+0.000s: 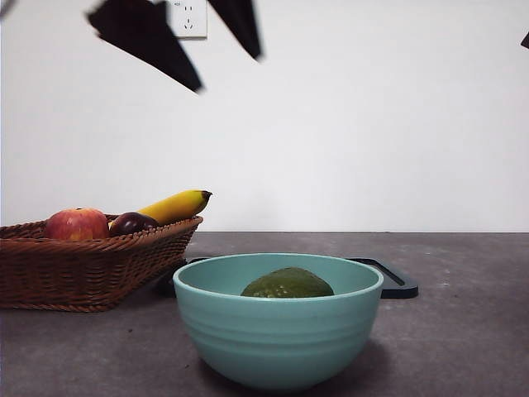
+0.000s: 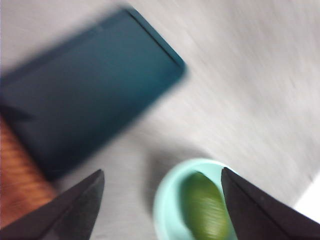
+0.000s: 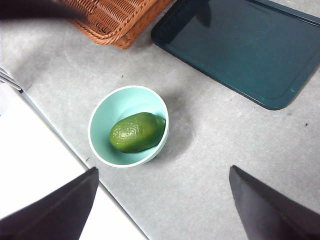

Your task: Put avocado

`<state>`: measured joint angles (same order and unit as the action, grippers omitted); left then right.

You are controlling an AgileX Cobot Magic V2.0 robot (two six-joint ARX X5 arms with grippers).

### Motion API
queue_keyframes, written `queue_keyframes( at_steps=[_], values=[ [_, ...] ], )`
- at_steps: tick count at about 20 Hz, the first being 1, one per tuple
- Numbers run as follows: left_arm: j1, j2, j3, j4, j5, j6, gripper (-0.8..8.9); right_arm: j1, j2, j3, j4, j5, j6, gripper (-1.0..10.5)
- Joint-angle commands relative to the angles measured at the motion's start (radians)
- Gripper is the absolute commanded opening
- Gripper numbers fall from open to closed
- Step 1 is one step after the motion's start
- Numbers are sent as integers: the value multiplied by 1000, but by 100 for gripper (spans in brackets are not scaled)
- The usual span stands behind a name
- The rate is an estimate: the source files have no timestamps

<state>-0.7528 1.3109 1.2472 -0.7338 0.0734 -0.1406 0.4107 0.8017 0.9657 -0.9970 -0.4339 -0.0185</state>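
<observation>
The avocado is dull green and lies inside a light teal bowl at the front middle of the table. It also shows in the left wrist view, blurred, and in the right wrist view. My left gripper is open and empty, high above the bowl and a little to its left; its jaws stand wide apart. My right gripper is open and empty, high over the table, and shows only as a black tip at the top right corner.
A wicker basket at the left holds a red apple, a dark plum and a banana. A dark flat tray lies behind the bowl. The table's edge runs close to the bowl.
</observation>
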Motion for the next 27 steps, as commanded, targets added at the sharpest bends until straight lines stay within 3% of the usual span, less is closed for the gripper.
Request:
queue_keyframes(
  at_steps=[1, 7, 10, 15, 23, 27],
  values=[
    [76, -38, 16, -24, 6, 2, 373, 5, 18, 16, 12, 1, 11, 420],
    [263, -172, -50, -88, 170, 40, 372, 5, 74, 16, 31, 0, 11, 420],
    [291, -245, -172, -87, 266, 66, 372, 5, 130, 16, 49, -5, 11, 419],
    [283, -320, -332, -135, 539, 133, 370, 14, 247, 16, 94, -12, 15, 419],
    [275, -325, -340, -186, 556, 164, 370, 135, 475, 16, 218, -8, 20, 348],
    [275, -325, -340, -186, 556, 164, 370, 189, 587, 16, 290, 54, 34, 347]
  ],
)
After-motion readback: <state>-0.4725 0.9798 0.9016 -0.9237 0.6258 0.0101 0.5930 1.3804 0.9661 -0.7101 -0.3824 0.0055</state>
